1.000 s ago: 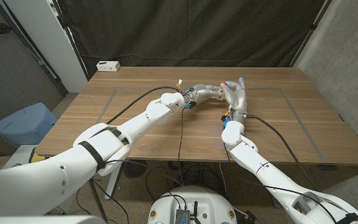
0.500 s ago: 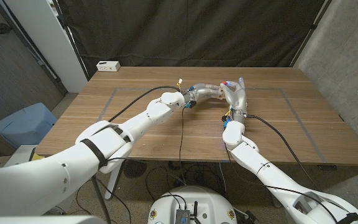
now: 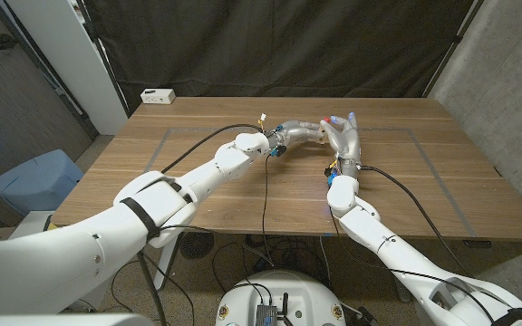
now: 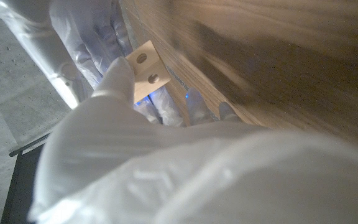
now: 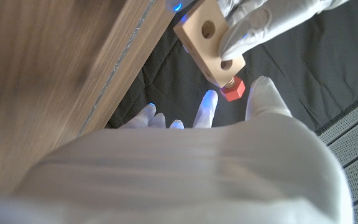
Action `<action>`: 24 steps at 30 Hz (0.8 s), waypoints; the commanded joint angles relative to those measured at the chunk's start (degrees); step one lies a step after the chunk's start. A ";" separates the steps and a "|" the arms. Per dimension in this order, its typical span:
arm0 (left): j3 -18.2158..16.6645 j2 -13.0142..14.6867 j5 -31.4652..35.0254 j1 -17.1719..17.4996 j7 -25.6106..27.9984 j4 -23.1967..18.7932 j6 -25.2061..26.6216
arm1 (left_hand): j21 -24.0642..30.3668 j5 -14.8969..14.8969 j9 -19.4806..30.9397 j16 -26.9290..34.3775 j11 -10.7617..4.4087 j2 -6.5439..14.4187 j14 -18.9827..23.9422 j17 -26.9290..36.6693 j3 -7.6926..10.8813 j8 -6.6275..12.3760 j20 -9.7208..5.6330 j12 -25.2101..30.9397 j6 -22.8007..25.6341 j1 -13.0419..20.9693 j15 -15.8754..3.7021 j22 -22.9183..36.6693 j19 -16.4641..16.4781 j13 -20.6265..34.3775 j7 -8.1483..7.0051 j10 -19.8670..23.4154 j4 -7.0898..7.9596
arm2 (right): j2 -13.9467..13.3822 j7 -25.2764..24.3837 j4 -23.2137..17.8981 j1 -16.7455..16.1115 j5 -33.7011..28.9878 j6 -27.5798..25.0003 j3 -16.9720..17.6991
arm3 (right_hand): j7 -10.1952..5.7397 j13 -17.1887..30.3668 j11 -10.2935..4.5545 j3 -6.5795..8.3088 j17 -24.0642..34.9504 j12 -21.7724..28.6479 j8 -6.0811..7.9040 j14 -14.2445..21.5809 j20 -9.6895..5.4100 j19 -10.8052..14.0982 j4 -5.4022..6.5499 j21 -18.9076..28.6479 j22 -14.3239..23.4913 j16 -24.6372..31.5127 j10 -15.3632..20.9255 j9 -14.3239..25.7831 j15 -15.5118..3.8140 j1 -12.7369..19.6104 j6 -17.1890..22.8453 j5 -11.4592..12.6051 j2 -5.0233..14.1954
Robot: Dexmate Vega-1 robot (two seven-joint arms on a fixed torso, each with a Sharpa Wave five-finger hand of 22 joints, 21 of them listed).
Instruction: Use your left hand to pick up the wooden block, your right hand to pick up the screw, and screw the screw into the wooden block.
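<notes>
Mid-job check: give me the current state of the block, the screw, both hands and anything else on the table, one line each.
wooden block: held off the table by the left hand, two holes visible.
red screw: seated in the block's end hole, head sticking out.
left hand: grips the block.
right hand: fingers spread just by the screw head; contact unclear.
white box: sitting at the table's far left corner.
</notes>
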 commanded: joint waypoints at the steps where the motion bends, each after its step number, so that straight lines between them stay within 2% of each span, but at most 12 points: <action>1: -0.08 -0.15 0.22 -0.65 -0.44 1.33 -0.86 | 0.40 0.29 0.21 0.16 0.01 0.42 0.44 0.11 0.23 0.32 0.18 -0.01 0.02 0.21 -1.55 0.14 0.07 0.26 0.06 -0.23 0.18 | -0.89 1.62 -0.96 0.04 0.40 -0.36 0.13 | 0.10 0.20 -0.13 -0.23 0.08 -0.06 -0.47 -0.74 -0.01 -0.59 0.26 -0.05 0.28 -0.27 -0.64 -0.11 -0.11 -0.78 -0.94 0.32 0.12; 16: -0.23 1.07 0.64 -0.33 -0.31 -0.02 -1.50 | 0.39 0.29 0.21 0.13 0.00 0.41 0.35 0.11 0.22 0.38 0.12 -0.02 0.10 0.20 -1.56 0.15 0.05 0.26 -0.08 -0.28 0.19 | -3.86 4.40 -5.41 -0.50 0.27 -3.80 0.77 | 0.80 0.24 0.57 -0.34 0.07 0.15 -1.80 -2.36 0.34 -1.73 0.81 -0.06 0.28 -0.44 -1.08 -0.62 0.75 -2.14 -3.01 0.30 0.59; 24: -0.17 0.14 0.73 -1.51 -1.72 3.47 -4.32 | 0.32 0.28 0.21 0.10 0.00 0.39 0.30 0.11 0.20 0.38 0.09 -0.01 0.09 0.21 -1.52 0.15 -0.14 0.27 0.03 -0.27 0.18 | -6.75 7.25 -9.41 -1.15 0.84 -6.80 1.69 | 1.17 0.26 1.20 -0.40 0.03 0.26 -2.64 -3.31 0.54 -1.85 1.09 0.10 0.28 -0.51 -1.18 -0.85 1.43 -2.86 -4.42 0.19 0.93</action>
